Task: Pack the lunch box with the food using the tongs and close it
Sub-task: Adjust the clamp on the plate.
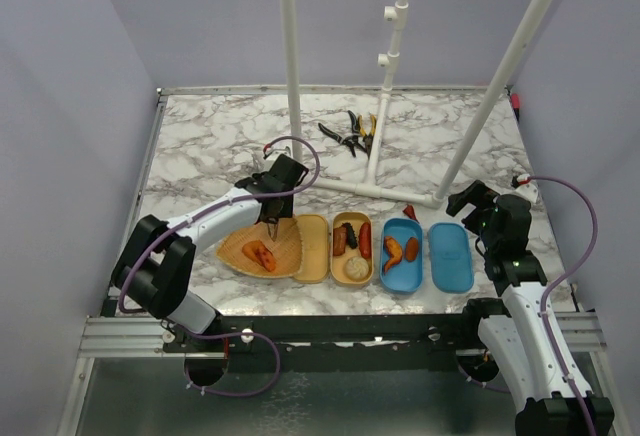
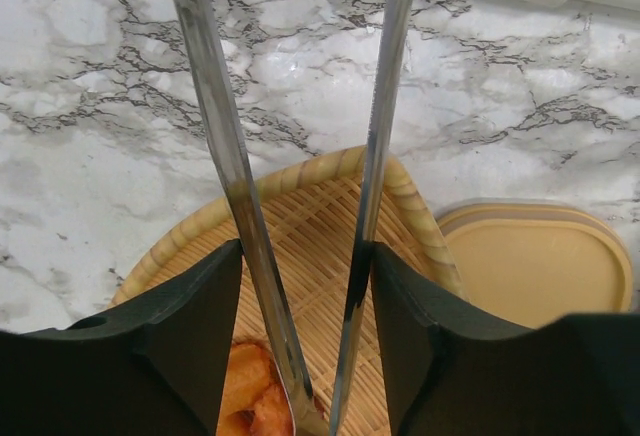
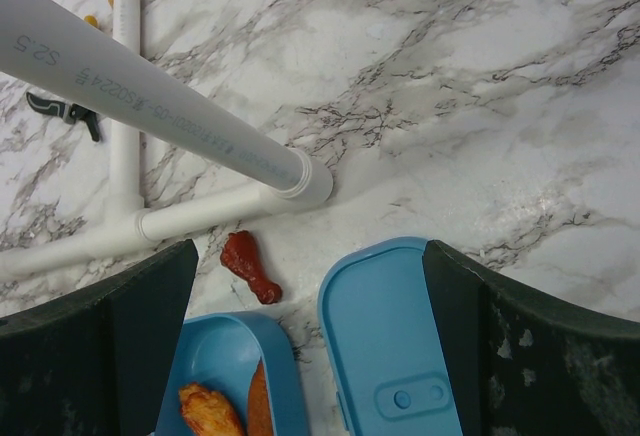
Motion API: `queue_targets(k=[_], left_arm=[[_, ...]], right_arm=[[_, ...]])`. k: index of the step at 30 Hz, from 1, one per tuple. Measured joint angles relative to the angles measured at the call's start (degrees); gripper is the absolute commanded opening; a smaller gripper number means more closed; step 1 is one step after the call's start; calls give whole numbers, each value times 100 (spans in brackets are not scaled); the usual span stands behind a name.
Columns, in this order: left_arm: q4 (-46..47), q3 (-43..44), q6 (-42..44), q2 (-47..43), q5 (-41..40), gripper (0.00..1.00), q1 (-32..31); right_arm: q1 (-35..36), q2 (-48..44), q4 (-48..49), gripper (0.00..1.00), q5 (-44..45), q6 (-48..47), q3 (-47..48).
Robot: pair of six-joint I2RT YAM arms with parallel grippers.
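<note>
Top external view: my left arm reaches over a woven tray (image 1: 232, 246) on the marble surface (image 1: 200, 146), and the tongs (image 1: 272, 224) hang from it, tips down into the tray. On the left wrist camera my left fingers (image 2: 180, 346) grasp the tongs — each grey arm lies against the inner face of one finger. The two arms narrow toward the lower edge, where they come just beside an orange piece (image 2: 255, 396) on the weave. Whether the tips pinch it I cannot tell (they run out of the picture there).

A beige lid (image 1: 312, 248) lies just beside the tray on its right. Next comes the beige box (image 1: 352, 216), holding a dark brown bit (image 1: 350, 236), a red sausage (image 1: 365, 239) and the beige ball (image 1: 357, 268). Then comes the blue box (image 1: 402, 281) with orange pieces (image 1: 393, 249) in it, then the blue lid (image 1: 450, 256), flat beside it.

My right fingers (image 3: 120, 346) are spread wide with nothing between them, above the blue lid — a red piece (image 3: 250, 266) lies on the surface just beside the white pipe frame (image 3: 150, 106). The pliers (image 1: 350, 134) lie well apart, at the far side.
</note>
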Motion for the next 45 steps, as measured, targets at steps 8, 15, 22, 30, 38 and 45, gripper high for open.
queue_targets(k=[8, 15, 22, 30, 38, 45], left_arm=[[457, -417, -195, -334, 761, 62, 369], [872, -894, -511, -640, 1381, 63, 815], [1167, -1169, -697, -765, 1753, 63, 1021], [1423, -1172, -732, -765, 1952, 60, 1060], [1504, -1215, -774, -741, 1954, 57, 1220], [1565, -1215, -756, -726, 1958, 40, 1244]], right_arm=[[0, -101, -7, 100, 17, 0, 0], [0, -144, -7, 100, 42, 0, 0], [0, -144, -7, 100, 50, 0, 0], [0, -144, -7, 100, 55, 2, 0], [0, -144, -9, 100, 55, 2, 0], [0, -144, -9, 100, 55, 2, 0]])
